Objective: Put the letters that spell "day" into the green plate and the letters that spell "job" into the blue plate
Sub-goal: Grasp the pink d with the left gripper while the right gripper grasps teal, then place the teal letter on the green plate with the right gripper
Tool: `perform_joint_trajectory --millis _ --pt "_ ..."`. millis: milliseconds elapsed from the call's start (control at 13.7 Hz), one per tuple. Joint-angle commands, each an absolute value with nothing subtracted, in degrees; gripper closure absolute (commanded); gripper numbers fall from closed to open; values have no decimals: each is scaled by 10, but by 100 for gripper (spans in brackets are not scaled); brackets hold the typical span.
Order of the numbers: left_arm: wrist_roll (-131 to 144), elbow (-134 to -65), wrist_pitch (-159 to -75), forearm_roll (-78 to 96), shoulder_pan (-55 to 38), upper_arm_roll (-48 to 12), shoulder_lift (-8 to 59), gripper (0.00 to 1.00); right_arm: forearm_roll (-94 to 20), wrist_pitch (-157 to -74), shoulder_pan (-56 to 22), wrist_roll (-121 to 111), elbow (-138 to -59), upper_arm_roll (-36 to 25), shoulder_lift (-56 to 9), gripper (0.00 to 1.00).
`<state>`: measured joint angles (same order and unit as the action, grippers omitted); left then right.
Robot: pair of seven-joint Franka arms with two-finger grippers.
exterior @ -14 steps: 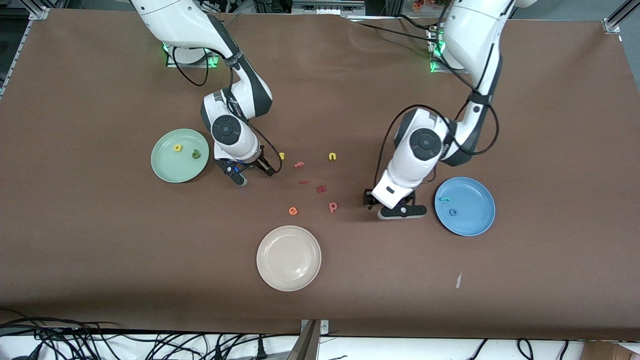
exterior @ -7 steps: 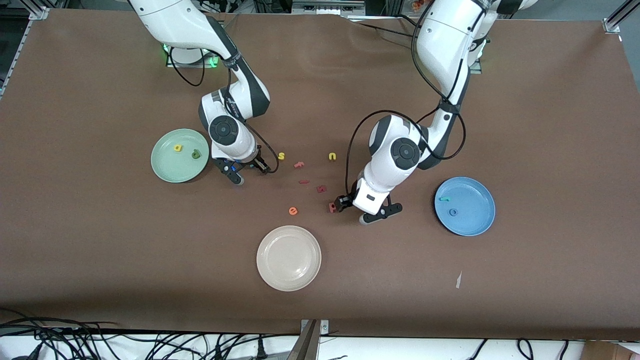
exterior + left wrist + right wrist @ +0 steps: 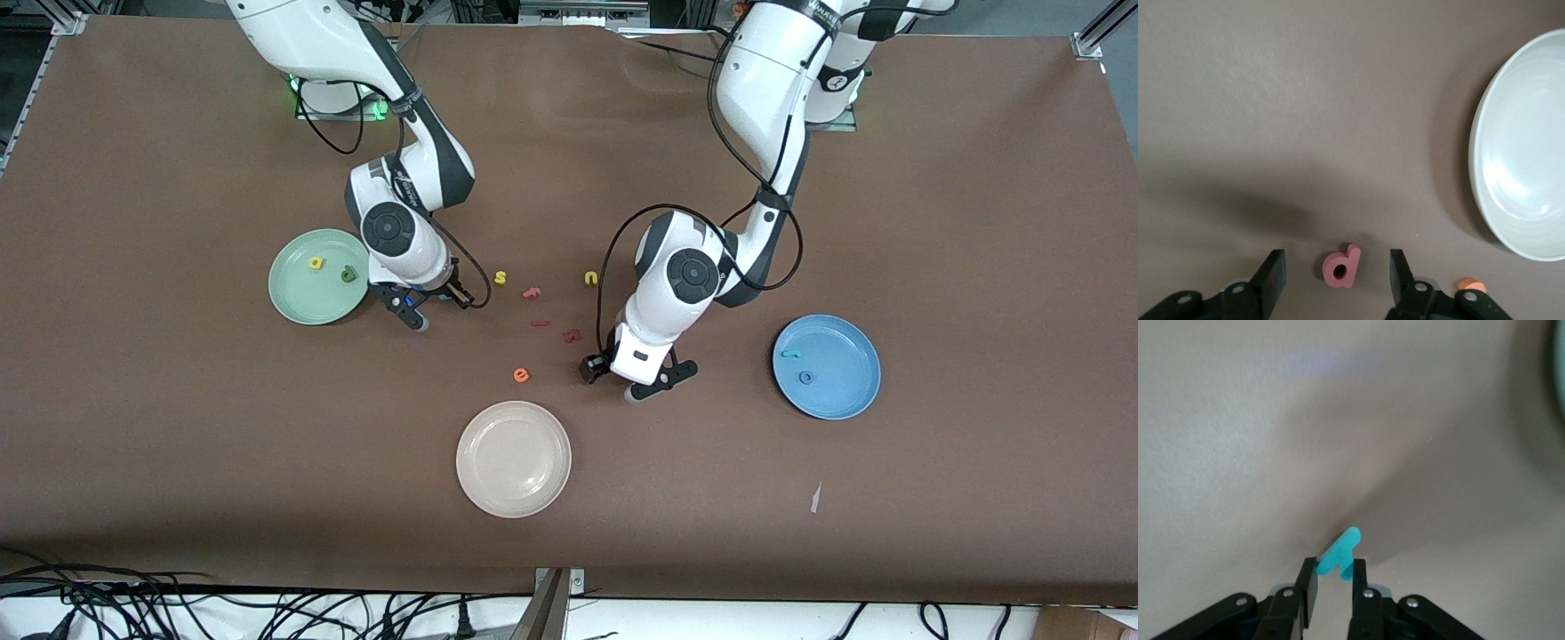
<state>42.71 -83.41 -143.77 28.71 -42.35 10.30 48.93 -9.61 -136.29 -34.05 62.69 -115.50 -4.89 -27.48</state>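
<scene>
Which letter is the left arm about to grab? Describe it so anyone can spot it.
Start at the cream plate; the left hand hovers just past its rim, toward the blue plate. Between its open fingers lies the pink-red letter, a ring with a stem, unlike the orange "e" nearby.

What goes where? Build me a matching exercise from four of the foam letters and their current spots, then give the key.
Letters:
1. yellow "a"
2. blue "o"
3. teal "y"
4. pink-red "d"

Places:
A. lying in the blue plate
B. on the table, between the open fingers of the left claw
C. lying in the green plate
D. pinched in the shut right claw

Pairs: 1-C, 2-A, 3-D, 4-B
</scene>
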Motion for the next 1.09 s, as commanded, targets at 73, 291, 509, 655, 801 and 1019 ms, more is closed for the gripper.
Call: perform_joint_trajectory --millis 73,291,509,655,801,1019 --pt "429 -812 -1442 302 -465 134 519 31 -100 -1251 -338 523 -1142 -102 -216 92" --pt "430 -813 -1441 299 -477 140 524 31 -106 -1175 -337 424 -1177 -153 -159 90" --pt "426 -814 -1441 296 -477 140 525 30 -105 -1212 -337 336 -1278 -198 -107 90" --pt "425 -816 -1441 287 -478 141 538 30 -106 -1240 -335 246 -1309 -249 -113 90" --pt "430 -817 -1441 233 -482 140 556 30 -107 -1259 -330 211 -1321 -264 -128 83" --pt "431 -817 -1441 229 -481 140 556 30 -125 -1264 -330 207 -1319 -265 -146 4"
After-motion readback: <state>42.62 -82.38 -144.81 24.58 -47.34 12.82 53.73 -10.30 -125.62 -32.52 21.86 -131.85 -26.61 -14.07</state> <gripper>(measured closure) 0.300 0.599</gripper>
